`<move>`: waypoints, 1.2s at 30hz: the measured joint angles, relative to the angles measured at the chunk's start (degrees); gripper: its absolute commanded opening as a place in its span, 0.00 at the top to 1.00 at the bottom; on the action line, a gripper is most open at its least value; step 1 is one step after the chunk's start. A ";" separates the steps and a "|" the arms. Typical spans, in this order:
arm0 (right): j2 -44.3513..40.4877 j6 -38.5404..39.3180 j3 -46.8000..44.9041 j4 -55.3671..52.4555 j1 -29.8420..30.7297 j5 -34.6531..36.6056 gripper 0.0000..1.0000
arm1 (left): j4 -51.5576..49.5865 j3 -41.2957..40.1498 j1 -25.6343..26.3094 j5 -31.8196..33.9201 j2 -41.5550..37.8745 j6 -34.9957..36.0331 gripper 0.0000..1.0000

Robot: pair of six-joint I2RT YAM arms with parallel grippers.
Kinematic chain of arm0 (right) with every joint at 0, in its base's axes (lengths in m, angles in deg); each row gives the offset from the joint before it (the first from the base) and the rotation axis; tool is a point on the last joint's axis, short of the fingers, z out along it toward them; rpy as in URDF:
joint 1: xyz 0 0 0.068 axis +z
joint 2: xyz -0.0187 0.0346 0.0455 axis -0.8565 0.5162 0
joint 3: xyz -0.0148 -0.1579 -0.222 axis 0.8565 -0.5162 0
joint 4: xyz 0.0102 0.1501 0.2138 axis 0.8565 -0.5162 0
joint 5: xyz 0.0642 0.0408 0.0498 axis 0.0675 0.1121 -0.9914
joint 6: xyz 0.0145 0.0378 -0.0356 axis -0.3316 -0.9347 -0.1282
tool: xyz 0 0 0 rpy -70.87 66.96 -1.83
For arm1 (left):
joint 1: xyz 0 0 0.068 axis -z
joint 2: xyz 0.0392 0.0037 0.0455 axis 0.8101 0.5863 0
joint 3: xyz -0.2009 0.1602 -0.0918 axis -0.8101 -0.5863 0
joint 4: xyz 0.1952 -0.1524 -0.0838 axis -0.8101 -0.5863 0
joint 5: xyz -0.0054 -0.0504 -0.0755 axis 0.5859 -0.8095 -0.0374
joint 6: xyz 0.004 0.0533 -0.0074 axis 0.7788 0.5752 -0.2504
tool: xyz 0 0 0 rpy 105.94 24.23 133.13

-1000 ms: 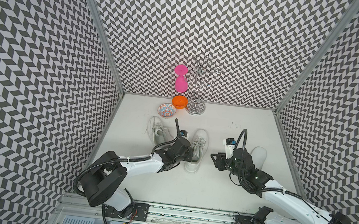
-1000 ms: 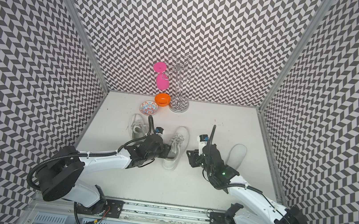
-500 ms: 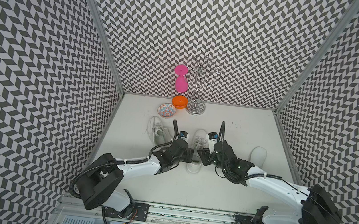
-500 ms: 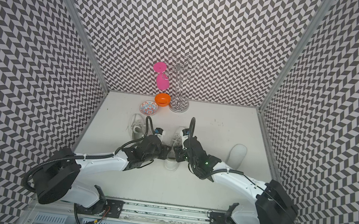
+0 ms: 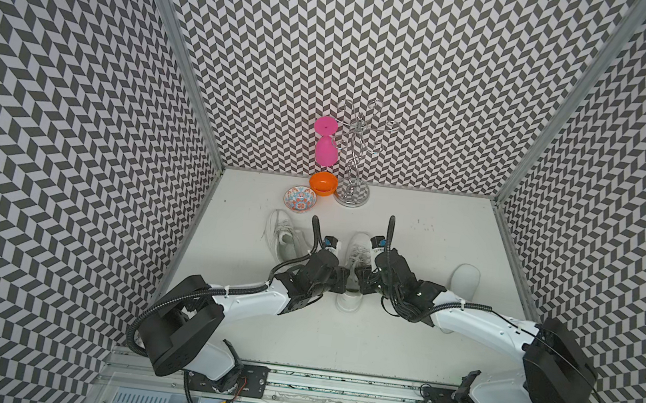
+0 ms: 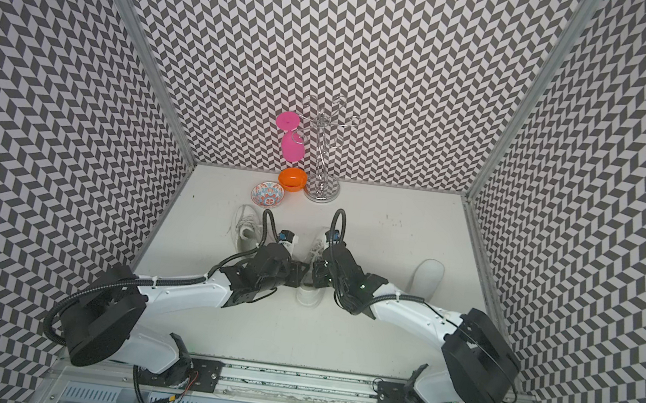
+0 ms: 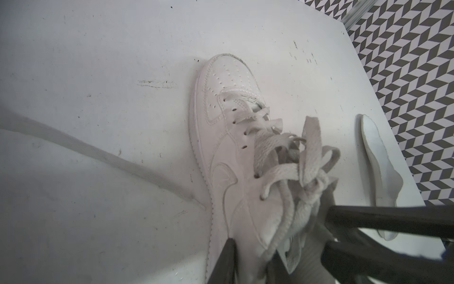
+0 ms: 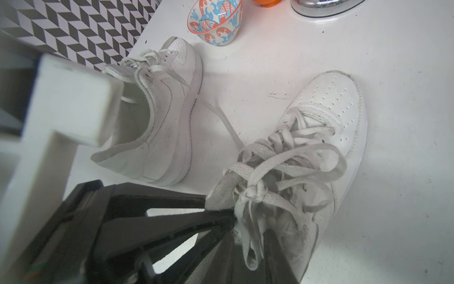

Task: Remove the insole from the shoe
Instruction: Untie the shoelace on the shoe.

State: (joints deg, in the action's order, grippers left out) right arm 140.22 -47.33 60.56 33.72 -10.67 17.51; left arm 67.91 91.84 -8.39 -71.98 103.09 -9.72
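Left gripper (image 7: pixel 253 255) pinches shoe (image 7: pixel 221 147) by its sidewall as anchor; right gripper (image 8: pixel 250 243) reaches into the opening by the tongue (image 8: pixel 251 260), likely to expose hidden insole.

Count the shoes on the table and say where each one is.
2. The middle shoe lies at the centre of the table. The left shoe lies beside it, near the patterned bowl. None appears hidden.

shoe (image 7: pixel 221 152): smooth white leather | laces (image 7: pixel 277 172): woven cloth | stand (image 5: pixel 351 199): shiny metal
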 measured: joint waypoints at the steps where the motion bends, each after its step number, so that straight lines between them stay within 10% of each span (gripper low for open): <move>1: 0.13 -0.07 0.00 0.00 0.00 0.00 0.78 | 0.02 0.00 0.00 0.00 0.00 0.00 0.78; 36: 5.46 -1.64 3.23 -0.37 0.39 5.55 0.84 | 0.26 -0.07 0.02 0.04 -0.07 0.02 0.76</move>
State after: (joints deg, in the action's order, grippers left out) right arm 145.68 -48.96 63.80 33.35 -10.28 23.07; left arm 68.17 91.78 -8.37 -71.94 103.03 -9.70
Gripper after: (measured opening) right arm 0.152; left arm 0.247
